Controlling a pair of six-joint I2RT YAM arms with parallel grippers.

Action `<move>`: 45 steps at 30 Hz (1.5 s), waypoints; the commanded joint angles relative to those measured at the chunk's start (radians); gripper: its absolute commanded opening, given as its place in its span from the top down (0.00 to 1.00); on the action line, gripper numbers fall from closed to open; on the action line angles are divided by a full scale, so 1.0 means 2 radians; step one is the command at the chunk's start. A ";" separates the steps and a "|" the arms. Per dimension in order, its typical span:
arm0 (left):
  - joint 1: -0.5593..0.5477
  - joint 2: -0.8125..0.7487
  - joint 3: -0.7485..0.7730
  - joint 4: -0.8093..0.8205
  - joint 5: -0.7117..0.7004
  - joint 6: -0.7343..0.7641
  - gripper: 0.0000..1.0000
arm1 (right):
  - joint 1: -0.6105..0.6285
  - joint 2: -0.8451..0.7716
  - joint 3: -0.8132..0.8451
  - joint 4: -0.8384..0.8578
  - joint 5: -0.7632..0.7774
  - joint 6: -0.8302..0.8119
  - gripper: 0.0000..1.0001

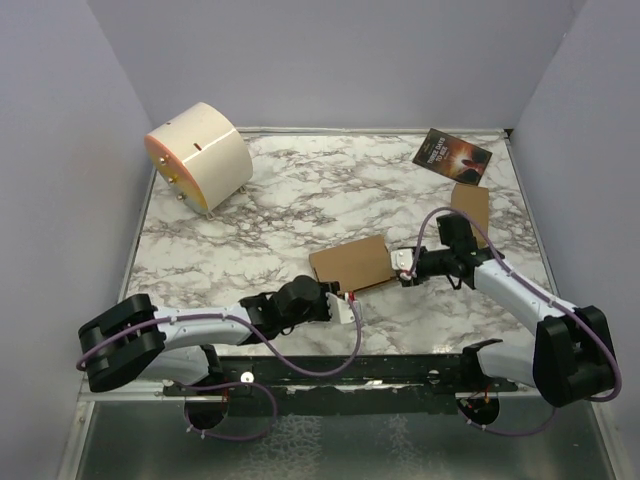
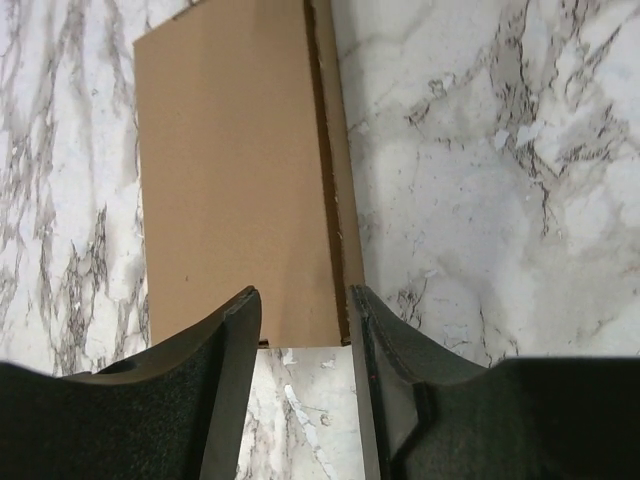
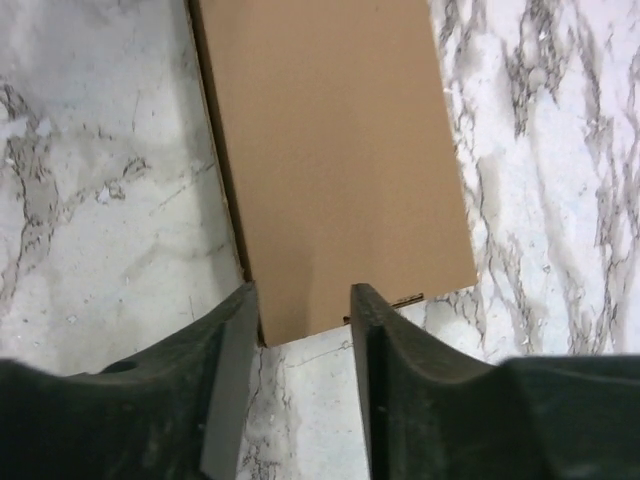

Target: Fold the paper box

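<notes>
**A:** Where is the paper box (image 1: 350, 263) relative to the 2 claws?

**B:** It lies flat and folded shut on the marble table (image 1: 300, 190), straight between them. The left claw (image 1: 347, 303) sits at 1 short end and the right claw (image 1: 404, 266) at the other, each pointing at the cardboard.

**A:** What has the left claw got hold of?

**B:** Nothing. In its wrist view the left claw (image 2: 303, 300) stands partly open, with a clear gap between its 2 fingers (image 2: 180, 390). The paper box (image 2: 235, 170) stretches away ahead of the tips. Its near short edge shows in the gap, and a long edge with a dark seam runs forward from just inside the right-hand finger. I cannot tell whether the tips touch the cardboard.

**A:** And the right claw?

**B:** Much the same. The right claw (image 3: 300, 295) is partly open and clamps nothing. The paper box (image 3: 335, 150) lies ahead of it, with 1 near corner just inside the left-hand finger. The rest spreads out past the right-hand finger.

**A:** Anything else around?

**B:** Back past the right claw's wrist lies a smaller cardboard piece (image 1: 470, 205), and beyond that a dark booklet (image 1: 452, 155). A cream drum (image 1: 200, 155) with an orange face sits well apart from the left claw, off to its left.
</notes>
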 commanded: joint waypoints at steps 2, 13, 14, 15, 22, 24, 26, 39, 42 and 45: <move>-0.002 -0.054 0.010 0.003 -0.011 -0.072 0.50 | -0.010 0.002 0.051 -0.069 -0.072 0.037 0.51; 0.060 -0.117 -0.023 0.134 -0.035 -0.399 0.31 | -0.045 0.094 0.206 -0.100 -0.136 0.341 0.40; 0.072 -0.117 -0.030 0.153 -0.023 -0.424 0.31 | -0.048 0.109 0.216 -0.099 -0.147 0.367 0.39; 0.084 -0.117 -0.038 0.168 -0.010 -0.450 0.29 | -0.054 0.122 0.221 -0.090 -0.158 0.398 0.39; 0.163 -0.122 -0.098 0.238 0.015 -0.612 0.10 | -0.141 0.210 0.155 0.021 -0.187 0.545 0.31; 0.171 -0.120 -0.104 0.227 0.007 -0.637 0.08 | -0.148 0.232 0.159 0.009 -0.181 0.534 0.32; 0.178 -0.112 -0.104 0.210 0.005 -0.653 0.08 | -0.148 0.251 0.163 0.008 -0.182 0.535 0.32; 0.187 -0.053 -0.087 0.119 0.002 -0.679 0.12 | -0.141 0.336 0.192 -0.019 -0.194 0.535 0.45; 0.187 -0.048 -0.087 0.110 0.003 -0.681 0.12 | -0.136 0.344 0.195 -0.017 -0.194 0.540 0.48; 0.187 -0.041 -0.088 0.112 0.004 -0.685 0.12 | -0.134 0.358 0.201 -0.022 -0.202 0.542 0.49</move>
